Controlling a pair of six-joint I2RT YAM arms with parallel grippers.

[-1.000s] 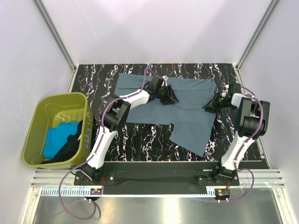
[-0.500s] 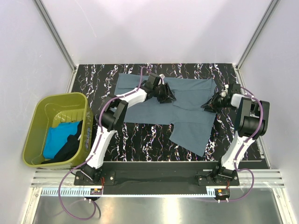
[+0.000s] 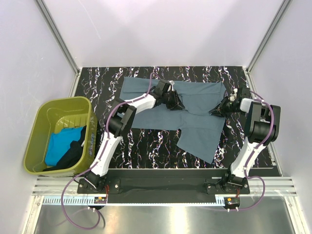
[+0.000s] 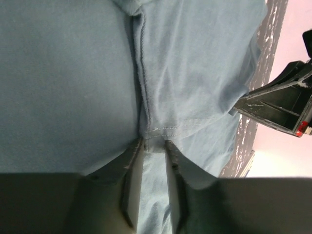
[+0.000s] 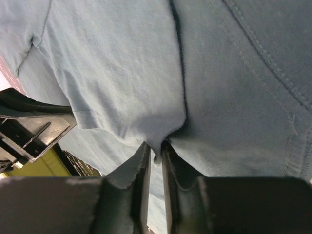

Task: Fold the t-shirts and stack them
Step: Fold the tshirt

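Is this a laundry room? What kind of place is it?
Probably a robot test booth: left arm and right arm bolted by a black marbled table, bare white walls around, a grey-blue t-shirt spread out.

Top looks down; wrists close, perhaps sharing shirt [image 3: 200, 102].

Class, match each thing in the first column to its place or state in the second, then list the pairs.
1. grey shirt
2. turquoise shirt
3. tub
4. right gripper

A. lying in the tub
B. beside the mat, at its left
C. pinching the grey shirt's edge
D. spread on the mat

Pairs: 1-D, 2-A, 3-B, 4-C
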